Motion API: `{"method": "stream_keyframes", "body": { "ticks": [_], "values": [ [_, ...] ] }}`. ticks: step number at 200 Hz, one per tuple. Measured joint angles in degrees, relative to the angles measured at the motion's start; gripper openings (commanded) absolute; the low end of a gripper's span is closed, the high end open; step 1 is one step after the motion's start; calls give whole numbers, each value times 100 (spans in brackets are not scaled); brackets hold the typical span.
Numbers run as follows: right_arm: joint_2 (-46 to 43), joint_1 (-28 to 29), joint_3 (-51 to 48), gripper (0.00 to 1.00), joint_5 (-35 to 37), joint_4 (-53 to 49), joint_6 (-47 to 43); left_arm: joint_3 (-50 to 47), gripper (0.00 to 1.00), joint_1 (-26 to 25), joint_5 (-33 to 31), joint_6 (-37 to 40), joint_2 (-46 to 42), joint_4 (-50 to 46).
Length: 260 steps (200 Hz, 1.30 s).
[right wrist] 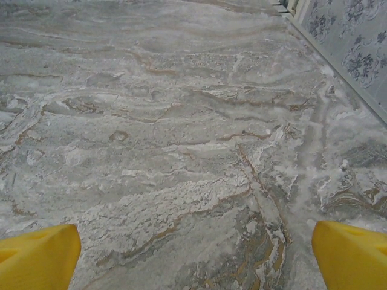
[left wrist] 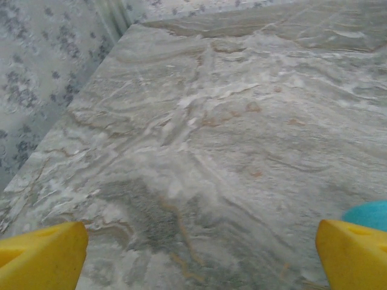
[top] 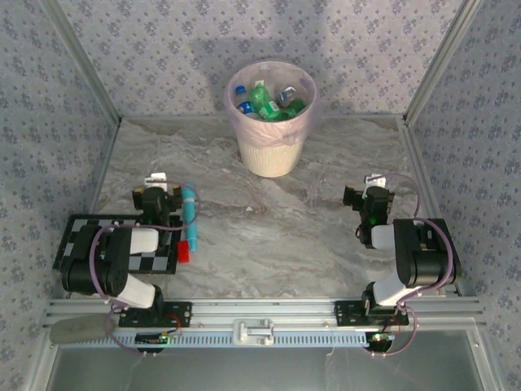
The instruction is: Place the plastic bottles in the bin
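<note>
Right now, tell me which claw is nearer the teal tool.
Left. The left claw sits close beside the tool, which lies just to its right; the right claw is far across the table on the other side.

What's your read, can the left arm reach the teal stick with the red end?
Probably yes: the teal stick lies flat on the table right beside the open left gripper, with nothing between them.

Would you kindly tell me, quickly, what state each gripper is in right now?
Left gripper: open, holding nothing.
Right gripper: open, holding nothing.
</note>
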Motion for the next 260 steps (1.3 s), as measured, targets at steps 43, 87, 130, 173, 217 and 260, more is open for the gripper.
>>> {"method": "stream_keyframes", "body": {
  "ticks": [43,87,130,173,217,260],
  "values": [
    [0,33,0,100,90,72,-15,-39,100,297,334,-234,264,162],
    [0,44,0,100,131,94,-24,114,100,319,538,-321,267,81],
    [0,44,0,100,153,94,-50,140,100,339,605,-343,267,20],
    [0,44,0,100,153,94,-66,140,100,339,621,-343,267,-13],
    [0,44,0,100,153,94,-66,140,100,339,621,-343,267,-15],
    [0,44,0,100,153,94,-66,140,100,339,621,-343,267,-17]
  ]
}}
